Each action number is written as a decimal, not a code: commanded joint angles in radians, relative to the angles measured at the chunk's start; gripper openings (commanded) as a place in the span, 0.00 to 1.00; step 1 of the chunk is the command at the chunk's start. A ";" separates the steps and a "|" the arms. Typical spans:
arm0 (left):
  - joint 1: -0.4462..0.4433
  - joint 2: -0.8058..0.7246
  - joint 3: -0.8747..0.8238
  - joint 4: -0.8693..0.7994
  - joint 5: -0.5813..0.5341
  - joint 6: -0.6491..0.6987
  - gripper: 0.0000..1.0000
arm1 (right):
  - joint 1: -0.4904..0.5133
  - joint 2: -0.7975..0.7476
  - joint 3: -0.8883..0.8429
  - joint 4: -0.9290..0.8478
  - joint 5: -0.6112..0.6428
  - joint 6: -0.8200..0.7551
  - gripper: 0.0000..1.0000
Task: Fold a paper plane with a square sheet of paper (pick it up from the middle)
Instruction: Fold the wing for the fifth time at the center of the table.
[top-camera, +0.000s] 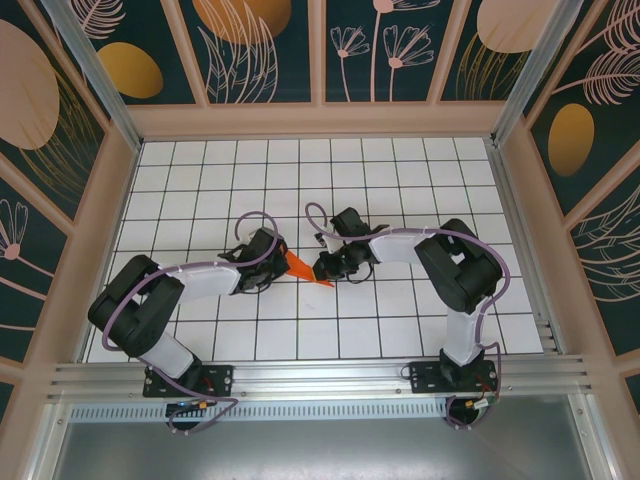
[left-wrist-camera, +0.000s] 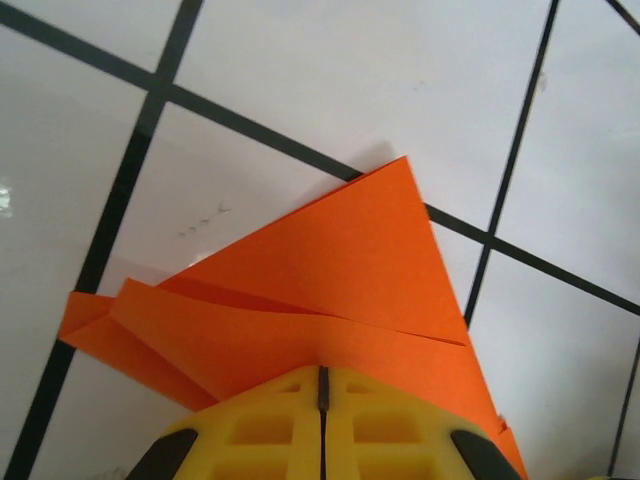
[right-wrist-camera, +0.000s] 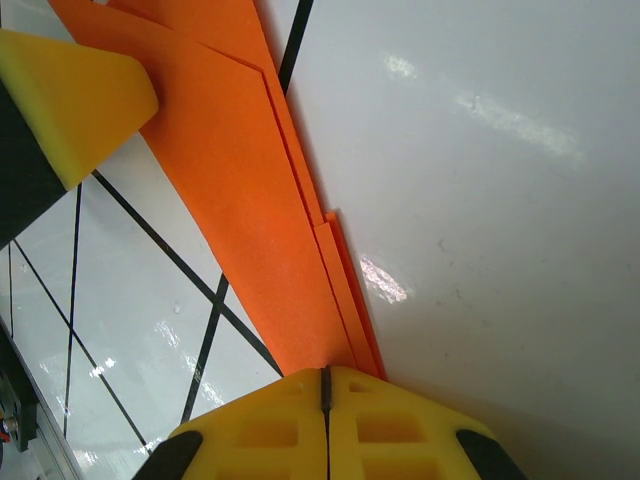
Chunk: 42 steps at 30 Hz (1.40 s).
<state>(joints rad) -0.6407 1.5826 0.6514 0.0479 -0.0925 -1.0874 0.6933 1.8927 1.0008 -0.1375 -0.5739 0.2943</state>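
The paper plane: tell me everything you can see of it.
The paper plane is bright orange, thin matte paper, folded into a narrow pointed wedge with layered flaps and sharp creases. It sits over the middle of the white gridded table. The left gripper, shut, presses on its wide end; the right gripper, shut, presses on its narrow end. Whether it lies flat on the tiles or is slightly lifted cannot be told.
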 joint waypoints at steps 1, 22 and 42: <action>0.008 -0.020 -0.032 -0.051 -0.057 -0.032 0.08 | -0.006 0.068 -0.042 -0.093 0.095 -0.003 0.07; 0.176 -0.064 -0.135 0.005 -0.035 0.083 0.10 | -0.006 0.072 -0.094 -0.068 0.086 0.017 0.07; 0.205 -0.345 -0.087 0.019 0.060 0.181 0.11 | 0.013 0.034 -0.061 0.071 0.035 0.194 0.05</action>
<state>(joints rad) -0.4393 1.2869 0.5648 -0.0006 -0.1051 -0.9340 0.6880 1.8793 0.9375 -0.0040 -0.6025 0.4374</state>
